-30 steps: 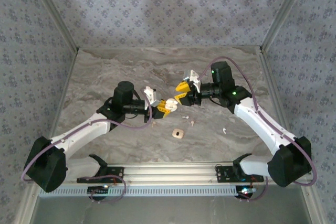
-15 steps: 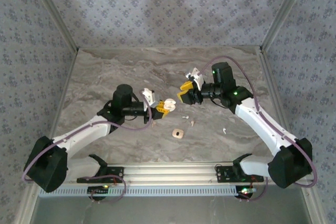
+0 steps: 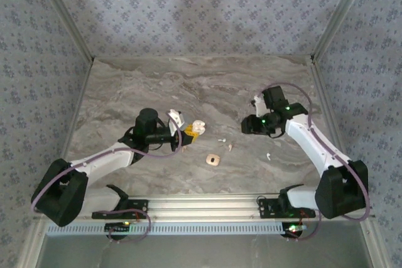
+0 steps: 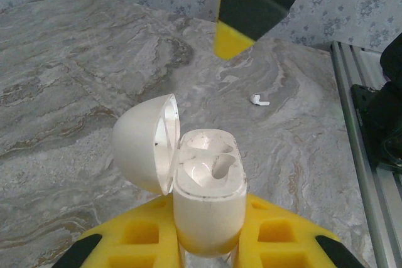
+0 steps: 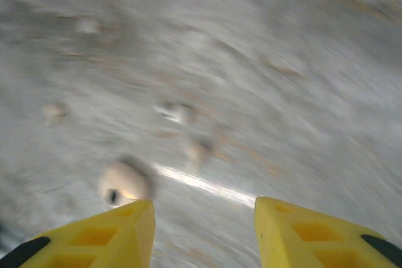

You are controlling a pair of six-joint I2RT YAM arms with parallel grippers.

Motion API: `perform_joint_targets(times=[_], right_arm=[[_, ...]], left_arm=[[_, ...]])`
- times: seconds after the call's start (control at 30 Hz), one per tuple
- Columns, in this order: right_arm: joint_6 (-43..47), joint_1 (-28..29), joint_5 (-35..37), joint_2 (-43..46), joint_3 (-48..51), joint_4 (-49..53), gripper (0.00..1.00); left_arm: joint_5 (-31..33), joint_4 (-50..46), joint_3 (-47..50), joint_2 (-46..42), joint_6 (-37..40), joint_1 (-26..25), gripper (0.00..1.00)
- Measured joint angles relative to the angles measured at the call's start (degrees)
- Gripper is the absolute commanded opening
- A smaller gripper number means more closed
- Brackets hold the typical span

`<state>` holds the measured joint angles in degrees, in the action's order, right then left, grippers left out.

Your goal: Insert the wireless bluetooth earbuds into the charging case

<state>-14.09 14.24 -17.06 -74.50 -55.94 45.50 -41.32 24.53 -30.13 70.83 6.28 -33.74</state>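
**Case clamped open; earbuds loose on the table**

My left gripper point(image 4: 207, 246) is closed on the base of the case point(image 4: 207, 196), which stands upright with its lid swung open to the left. One of the earbuds point(image 4: 259, 100) lies on the table point(image 4: 75, 61) ahead and right of these fingers, well apart. My right gripper point(image 5: 204, 230) hangs over the table with jaws apart and nothing between them. The pale specks ahead of it are too blurred to tell.

The left gripper point(image 4: 207, 233) clamped the charging case point(image 4: 208, 186), its lid swung open leftward. One earbud point(image 4: 259, 100) lay on the table point(image 4: 75, 92) beyond, towards its railed edge, near a hanging yellow-tipped finger point(image 4: 233, 39).
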Motion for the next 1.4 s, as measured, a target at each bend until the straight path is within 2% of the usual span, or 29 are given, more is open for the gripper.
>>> perform_joint_targets(times=[0.2,0.43,0.7,0.83,1.03,1.2,1.4], right_arm=[[-4.02,-7.96,7.65,-5.27,2.99,7.91,0.48],[-7.17,-11.17,10.12,-8.61,6.38,7.72,0.49],[-8.22,-11.45,9.79,-12.55,8.92,3.39,0.48],[-8.76,-11.5,9.16,-14.08,9.25,1.53,0.41],[-9.99,-11.08,8.94,-13.73,9.46,1.55,0.39],[-11.34,-9.07,5.42,-12.46,10.32,1.05,0.32],[-12.09,-8.04,4.59,-10.47,9.92,2.56,0.36]], left_arm=[[0.28,0.42,0.09,0.66,0.0,0.0,0.14],[0.28,0.94,0.09,1.29,0.04,0.0,0.14],[0.28,0.92,0.09,1.36,0.07,0.0,0.13],[0.28,0.57,0.09,1.36,0.07,0.0,0.14],[0.26,-0.09,0.07,1.36,0.17,0.0,0.13],[0.24,-0.55,-0.11,1.53,0.26,0.0,0.14],[0.22,-0.59,-0.37,1.73,0.24,0.0,0.14]])
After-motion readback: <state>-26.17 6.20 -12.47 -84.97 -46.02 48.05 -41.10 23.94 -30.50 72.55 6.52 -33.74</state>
